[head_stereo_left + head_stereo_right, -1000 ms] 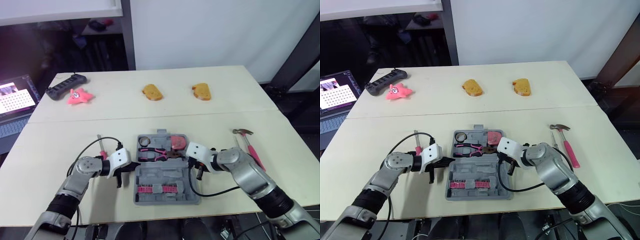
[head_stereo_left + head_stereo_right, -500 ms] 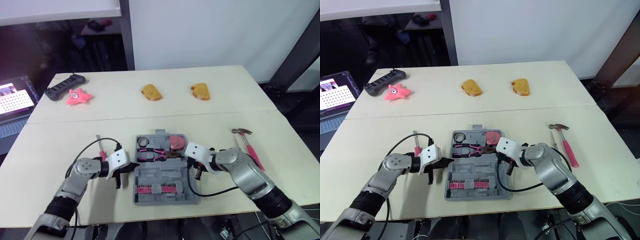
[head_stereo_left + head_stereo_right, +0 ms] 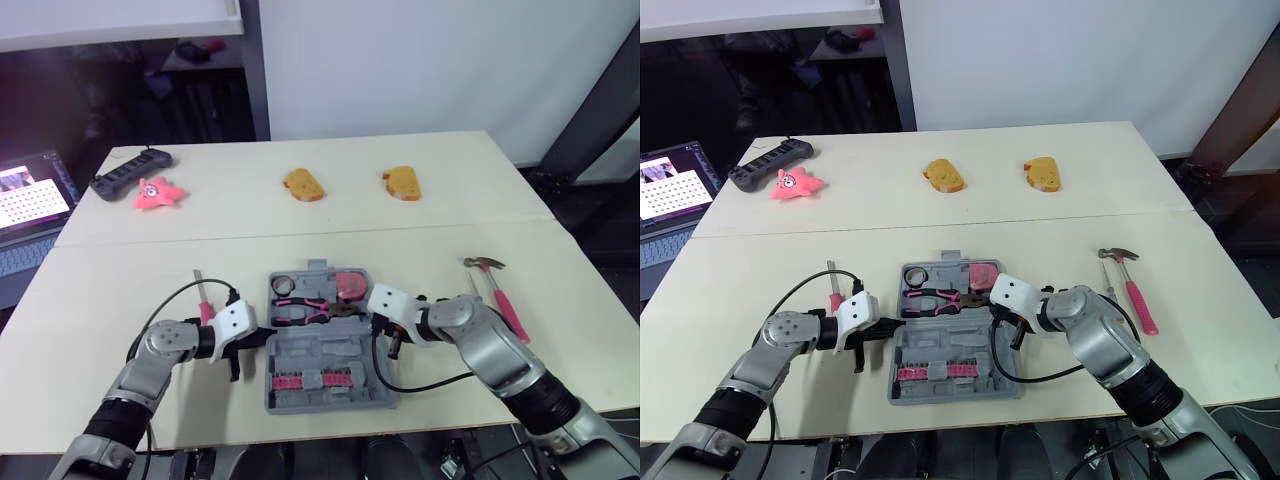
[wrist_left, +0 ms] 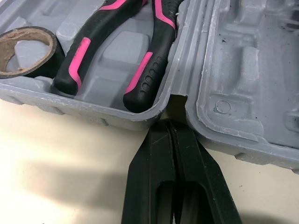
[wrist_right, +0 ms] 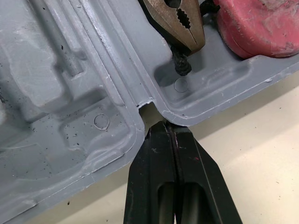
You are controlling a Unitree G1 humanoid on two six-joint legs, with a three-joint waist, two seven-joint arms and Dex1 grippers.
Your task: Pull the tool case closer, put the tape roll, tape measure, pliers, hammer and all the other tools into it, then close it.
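Tool case lay open flat on the table, near its front edge. In the case's far half: tape roll at the left end, pliers with black-pink handles across the middle, red tape measure at the right end. A pink strip of bits sat in the case's near half.

Left gripper was at the case's left side, fingers pressed together with nothing between them, tips right at the hinge notch between the two halves. Right gripper was the same at the case's right side: fingers closed tight, empty, tips at the hinge notch there; can't tell whether they touched the plastic.

Hammer with a pink handle lay well apart to the right of the case, a thin metal tool just beside it on the case side. Pink-handled screwdriver lay left of the case, near it.

Beyond the case: two bread-like pieces. Beyond and left of the case: pink star toy, black power strip, laptop off the table edge.
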